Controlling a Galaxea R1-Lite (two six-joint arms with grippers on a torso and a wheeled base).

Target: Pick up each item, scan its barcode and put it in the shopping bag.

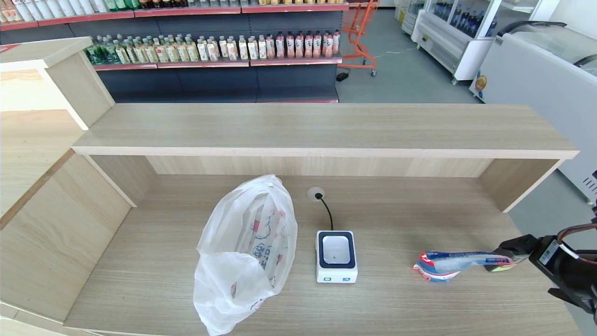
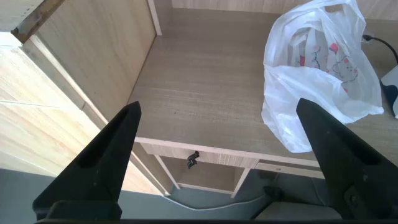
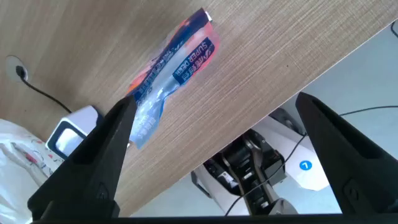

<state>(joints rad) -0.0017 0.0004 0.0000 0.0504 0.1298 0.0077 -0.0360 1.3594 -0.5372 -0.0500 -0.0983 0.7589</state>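
Shopping bag (image 1: 247, 247) with printed items (image 1: 263, 233) showing through, blue packet (image 1: 447, 266) by wide-open right gripper (image 3: 214, 106), left gripper (image 2: 217, 107) wide open, empty

The desk (image 1: 396, 298) is matt wood-grain board. The bag (image 1: 242, 252) is thin, crinkled, translucent white plastic. The scanner (image 1: 336, 255) is smooth white plastic, its window glossy. The packet (image 1: 447, 265) is shiny film.

On the worktop (image 1: 396, 303) the shopping bag (image 1: 247, 252) sits left of centre, with the barcode scanner (image 1: 336, 255) just to its right. The snack packet (image 1: 450, 265) lies farther right, apart from the scanner. The scanner's cable (image 1: 326, 212) runs back to a grommet hole (image 1: 316, 192). Behind rises a raised ledge (image 1: 326, 126); beyond it stand bottle shelves (image 1: 219, 46), with freezers (image 1: 536, 70) to the right.
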